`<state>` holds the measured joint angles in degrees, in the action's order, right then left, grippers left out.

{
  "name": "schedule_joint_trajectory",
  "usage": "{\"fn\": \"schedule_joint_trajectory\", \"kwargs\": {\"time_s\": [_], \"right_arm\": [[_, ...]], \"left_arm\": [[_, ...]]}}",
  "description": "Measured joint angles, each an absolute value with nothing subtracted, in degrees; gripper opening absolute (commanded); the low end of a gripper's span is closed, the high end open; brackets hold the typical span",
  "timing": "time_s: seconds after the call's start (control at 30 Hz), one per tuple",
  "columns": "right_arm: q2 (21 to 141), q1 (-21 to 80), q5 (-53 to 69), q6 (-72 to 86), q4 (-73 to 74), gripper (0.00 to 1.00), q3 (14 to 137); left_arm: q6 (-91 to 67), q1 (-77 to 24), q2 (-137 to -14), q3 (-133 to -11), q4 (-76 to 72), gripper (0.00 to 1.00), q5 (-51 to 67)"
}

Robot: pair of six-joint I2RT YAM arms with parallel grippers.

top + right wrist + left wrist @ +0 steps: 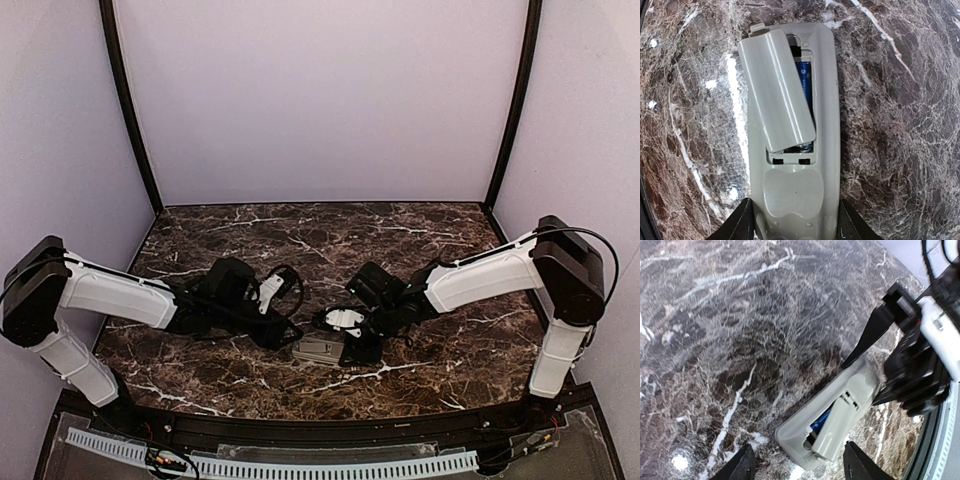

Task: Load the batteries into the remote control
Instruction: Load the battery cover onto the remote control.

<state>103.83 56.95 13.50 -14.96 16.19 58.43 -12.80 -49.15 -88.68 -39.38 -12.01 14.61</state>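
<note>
The remote control (825, 100) lies grey back up on the marble table, near the front middle in the top view (318, 350). My right gripper (797, 216) is shut on its end, one finger against each side. A flat grey cover (775, 90) rests crooked over the battery recess. Beside it a blue battery (806, 82) shows inside the recess; the rest of the recess is hidden. In the left wrist view the remote control (860, 385) points toward my left gripper (799, 452), which stands open with its fingertips either side of the remote's near end, not touching. The blue battery (821, 421) peeks out there too.
Dark marble table (300, 240) with pale walls behind and at the sides. The two arms meet over the remote near the front edge. The right gripper's black body (920, 370) fills the right of the left wrist view.
</note>
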Motion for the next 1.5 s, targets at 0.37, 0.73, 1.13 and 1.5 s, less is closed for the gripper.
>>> {"fn": "schedule_joint_trajectory", "kwargs": {"time_s": [0.37,0.73,1.13,1.5], "right_arm": [[103.83,56.95,13.5,-14.96,16.19,0.45,58.43],[103.85,56.95,13.5,-15.18,16.19,0.45,58.43],[103.9,56.95,13.5,-15.44,16.12,0.45,58.43],[103.92,56.95,13.5,-15.59,16.08,0.44,58.43]], "left_arm": [[-13.21,-49.15,-85.67,-38.04,-9.06,0.55,12.38],[-13.74,-49.15,-87.72,-38.02,-7.57,0.53,12.21],[-14.02,-49.8,-90.98,-38.24,-7.62,0.53,12.6],[-14.17,-50.04,-92.2,-39.77,-8.12,0.53,12.8]]}}
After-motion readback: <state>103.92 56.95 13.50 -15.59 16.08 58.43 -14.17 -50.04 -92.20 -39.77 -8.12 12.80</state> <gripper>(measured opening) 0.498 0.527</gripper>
